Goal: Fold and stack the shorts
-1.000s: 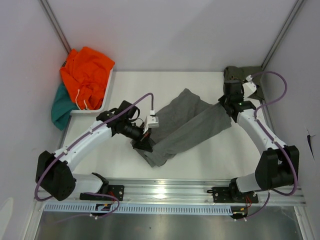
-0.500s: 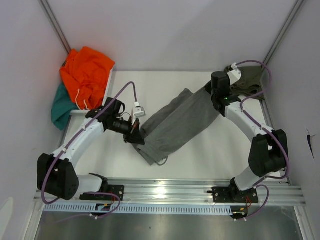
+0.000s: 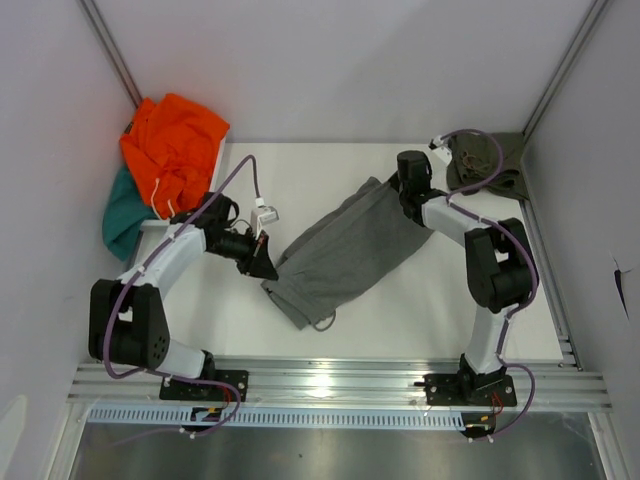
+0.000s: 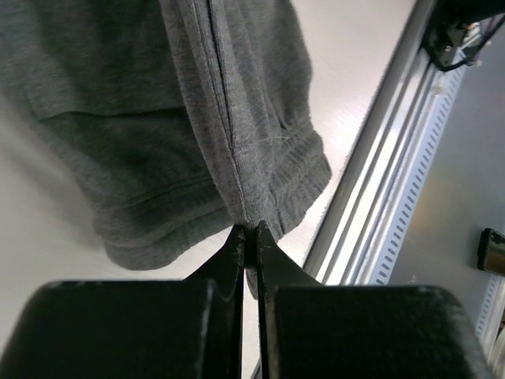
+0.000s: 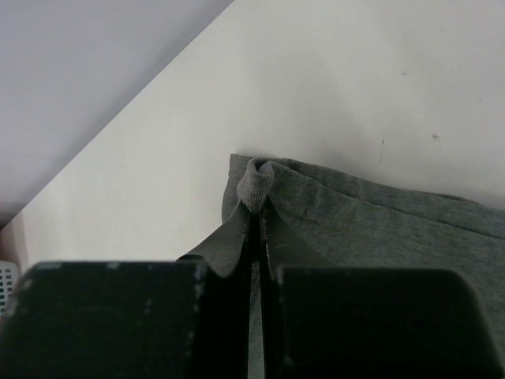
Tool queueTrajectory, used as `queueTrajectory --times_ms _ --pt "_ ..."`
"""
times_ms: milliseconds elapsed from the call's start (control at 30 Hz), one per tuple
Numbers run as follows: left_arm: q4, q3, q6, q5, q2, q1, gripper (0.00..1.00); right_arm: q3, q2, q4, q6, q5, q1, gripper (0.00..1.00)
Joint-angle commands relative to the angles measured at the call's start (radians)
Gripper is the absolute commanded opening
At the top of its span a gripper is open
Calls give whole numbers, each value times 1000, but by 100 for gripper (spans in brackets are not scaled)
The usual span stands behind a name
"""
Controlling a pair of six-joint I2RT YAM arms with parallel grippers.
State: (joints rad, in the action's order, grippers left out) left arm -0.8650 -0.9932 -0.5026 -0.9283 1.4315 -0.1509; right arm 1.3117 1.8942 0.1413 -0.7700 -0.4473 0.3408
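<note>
The grey shorts (image 3: 340, 250) lie slantwise across the middle of the white table, folded lengthwise. My left gripper (image 3: 268, 268) is shut on their near-left waistband edge; in the left wrist view the fingertips (image 4: 251, 230) pinch the ribbed hem of the grey shorts (image 4: 197, 118). My right gripper (image 3: 405, 196) is shut on the far-right corner; the right wrist view shows a bunched fold of the grey shorts (image 5: 379, 229) between its tips (image 5: 256, 207). The olive green shorts (image 3: 490, 165) lie crumpled at the back right corner.
An orange garment (image 3: 172, 150) is heaped over a white tray (image 3: 214, 185) at the back left, with a teal garment (image 3: 122, 228) hanging beside it. A metal rail (image 3: 330, 380) runs along the near table edge. Walls close in on both sides.
Both grippers have carried the grey shorts leftward and towards the back. The right arm has swung off the olive green shorts, which now show almost in full. The grey cloth now lies narrower.
</note>
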Motion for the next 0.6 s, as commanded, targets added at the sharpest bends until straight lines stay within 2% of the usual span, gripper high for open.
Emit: queueTrajectory --times_ms 0,133,567 --pt "30 7 35 72 21 30 1 84 61 115 -11 -64 -5 0" --pt "86 36 55 181 26 36 1 115 114 139 -11 -70 1 0" --pt "142 21 128 359 110 65 7 158 218 198 14 -83 6 2"
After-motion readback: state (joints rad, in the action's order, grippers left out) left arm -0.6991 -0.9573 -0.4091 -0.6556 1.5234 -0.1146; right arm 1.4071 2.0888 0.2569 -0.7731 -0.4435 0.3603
